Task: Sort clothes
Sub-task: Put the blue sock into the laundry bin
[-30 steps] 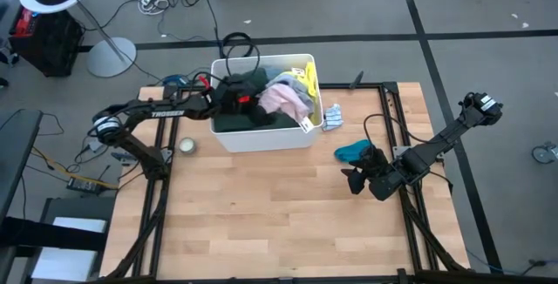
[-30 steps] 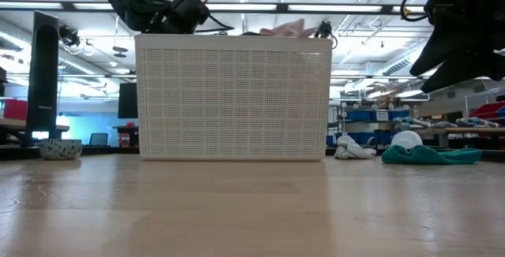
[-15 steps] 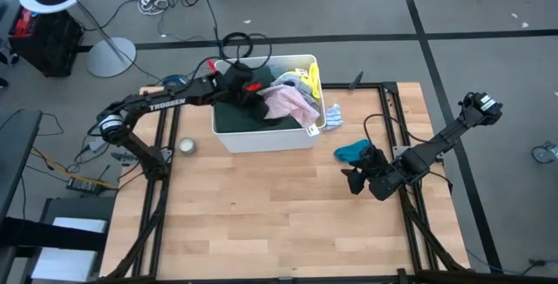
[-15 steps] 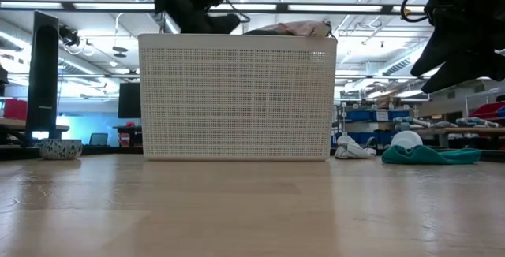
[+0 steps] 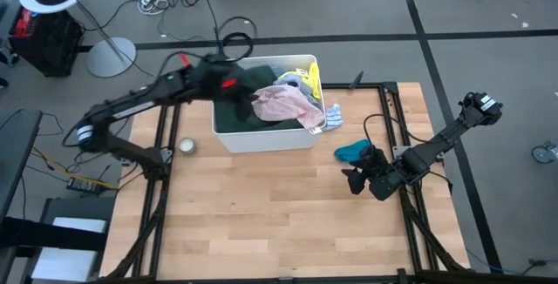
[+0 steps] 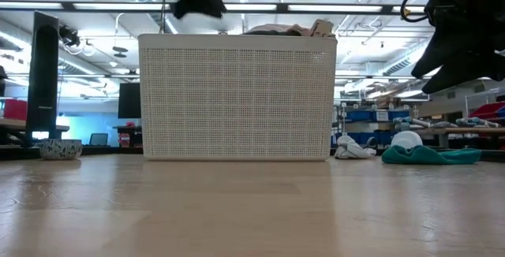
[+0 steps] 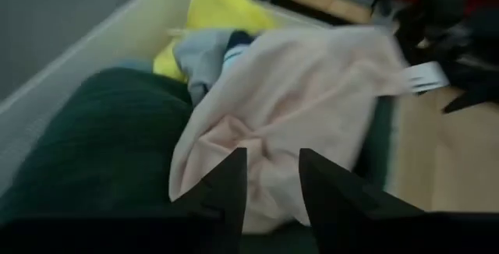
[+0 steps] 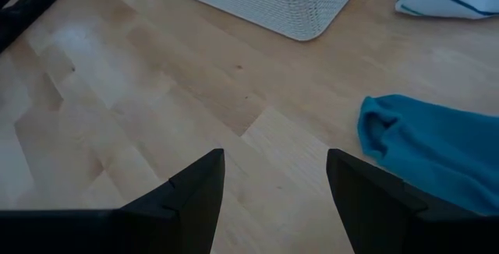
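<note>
Above the white bin, the left tool, newly parted and empty, hovers over the pink garment; the right tool waits wide.

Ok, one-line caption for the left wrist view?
Left hand open above pink garment and dark green garment in the white bin.

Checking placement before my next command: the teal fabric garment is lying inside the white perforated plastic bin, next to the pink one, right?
Not quite. The teal fabric garment lies on the wooden table, outside the white perforated plastic bin, near the right claw. The high view shows it. The pink garment is in the bin.
</note>
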{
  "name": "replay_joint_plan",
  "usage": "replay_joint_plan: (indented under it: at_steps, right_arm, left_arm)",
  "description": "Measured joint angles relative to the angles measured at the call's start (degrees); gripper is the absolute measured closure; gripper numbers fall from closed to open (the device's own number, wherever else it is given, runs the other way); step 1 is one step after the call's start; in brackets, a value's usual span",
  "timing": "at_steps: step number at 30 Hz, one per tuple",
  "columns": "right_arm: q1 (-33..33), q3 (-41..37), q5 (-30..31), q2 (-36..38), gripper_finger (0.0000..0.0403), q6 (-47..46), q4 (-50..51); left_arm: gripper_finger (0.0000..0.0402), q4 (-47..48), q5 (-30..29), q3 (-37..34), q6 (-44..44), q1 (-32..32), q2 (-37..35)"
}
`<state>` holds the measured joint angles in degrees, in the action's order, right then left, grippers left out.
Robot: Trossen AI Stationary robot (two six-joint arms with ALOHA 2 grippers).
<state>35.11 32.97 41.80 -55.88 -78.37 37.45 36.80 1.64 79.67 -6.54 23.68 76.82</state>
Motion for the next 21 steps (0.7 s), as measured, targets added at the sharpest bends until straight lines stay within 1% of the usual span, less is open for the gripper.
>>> replay_joint_plan:
  at_steps: [2,5,8,12,16,21]
  right_arm:
    - [0.0,0.0,0.0,0.0,0.0176,0.0,0.3]
    - [0.0,0.0,0.0,-0.2,0.0176,0.0,1.4]
    - [-0.3,-1.6,1.2,-0.4,0.0176,-0.2,1.1]
    - [-1.4,-5.5,2.5,-1.4,0.0176,-4.5,-0.8]
    - [-2.7,-9.9,2.0,-3.1,0.0176,-8.0,-3.3]
    - [-5.9,-13.4,2.0,-5.4,0.0176,-9.9,-4.7]
  left_arm:
    - [0.0277,-0.1,-1.1,-1.5,-0.7,-1.8,-3.9]
    - [0.0277,-1.6,-5.1,-5.6,-2.3,-6.5,-10.0]
    - [0.0277,-3.3,-10.6,-10.6,-4.5,-12.4,-15.9]
    - [0.0277,-6.0,-18.0,-17.5,-8.7,-21.4,-22.4]
    - [0.0277,-8.6,-25.2,-23.8,-13.1,-30.3,-26.0]
    - [0.0277,-13.5,-31.6,-30.4,-17.3,-40.0,-25.5]
